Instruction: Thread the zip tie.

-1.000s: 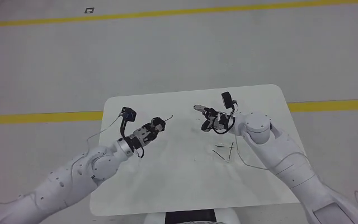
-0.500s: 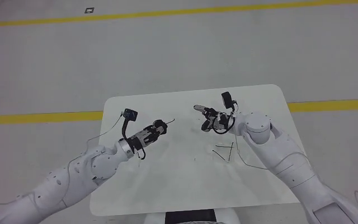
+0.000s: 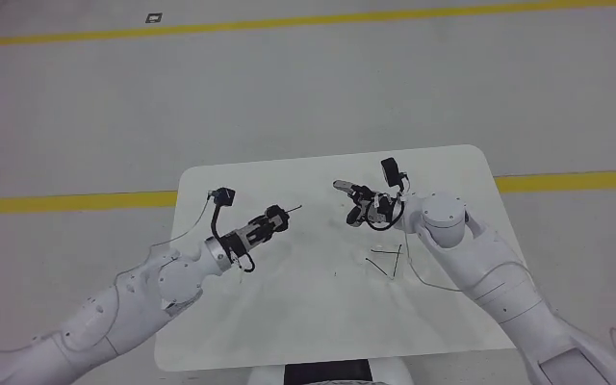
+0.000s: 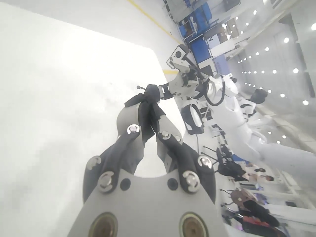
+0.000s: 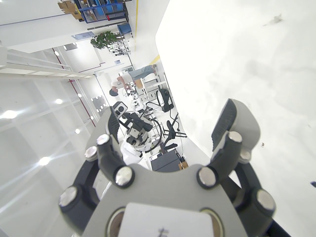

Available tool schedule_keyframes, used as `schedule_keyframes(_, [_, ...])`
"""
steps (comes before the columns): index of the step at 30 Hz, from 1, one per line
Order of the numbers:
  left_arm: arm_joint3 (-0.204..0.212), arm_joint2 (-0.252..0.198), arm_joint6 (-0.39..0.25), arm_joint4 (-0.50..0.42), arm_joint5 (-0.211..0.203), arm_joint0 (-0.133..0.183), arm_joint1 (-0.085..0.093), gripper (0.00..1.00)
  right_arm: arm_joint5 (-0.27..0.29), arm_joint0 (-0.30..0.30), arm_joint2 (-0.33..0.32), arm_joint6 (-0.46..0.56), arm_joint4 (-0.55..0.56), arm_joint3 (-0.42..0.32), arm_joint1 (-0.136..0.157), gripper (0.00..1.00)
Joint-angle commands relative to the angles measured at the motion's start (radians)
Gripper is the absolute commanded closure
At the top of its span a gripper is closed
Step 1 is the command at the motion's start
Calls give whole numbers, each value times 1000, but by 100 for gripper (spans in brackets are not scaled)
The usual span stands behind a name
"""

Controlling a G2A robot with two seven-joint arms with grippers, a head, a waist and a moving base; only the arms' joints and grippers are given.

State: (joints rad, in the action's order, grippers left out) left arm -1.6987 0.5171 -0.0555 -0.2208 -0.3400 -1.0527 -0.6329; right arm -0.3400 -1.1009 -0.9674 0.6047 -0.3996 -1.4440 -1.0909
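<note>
Jaws of the left gripper [image 4: 146,118] are pinched together on the thin black plastic zip tie [image 4: 134,101], and its free tail pokes out past the fingertips toward the other arm. Jaws of the right gripper [image 5: 170,120] stand wide apart with nothing between them.

Change over the last second: the left gripper [image 3: 273,218] has slid a little toward table centre and rolled at the wrist. The tie tail [image 3: 291,208] now points more squarely at the right gripper [image 3: 346,201]. The right arm has not budged. This reads as the lining-up step before threading. Tail and head are not yet mated, and I cannot tell where the tie's head sits.

Room: both grippers hover above the white round-cornered table [image 3: 289,322], well apart, with bare top between them, so a straight closing path looks free. A few loose black zip ties [image 3: 385,258] lie near the right forearm, off that path. The far table edge is near the right gripper; the near and side edges are well away. Beyond is pale grey floor [image 3: 289,87] with a yellow painted line [image 3: 87,201].
</note>
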Motion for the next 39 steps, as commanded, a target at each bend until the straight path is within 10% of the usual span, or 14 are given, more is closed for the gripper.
schedule_keyframes(1, [-6,38,-75,-57,0,-18,0,100,0,0,0,0,0,0,0,0])
schedule_keyframes(12, [20,357,-438,-258,0,-209,-46,100,0,0,0,0,0,0,0,0])
schedule_keyframes(27, [182,743,-957,-369,0,-385,-268,100,0,0,0,0,0,0,0,0])
schedule_keyframes(39, [179,743,-977,-415,12,-394,-287,100,0,0,0,0,0,0,0,0])
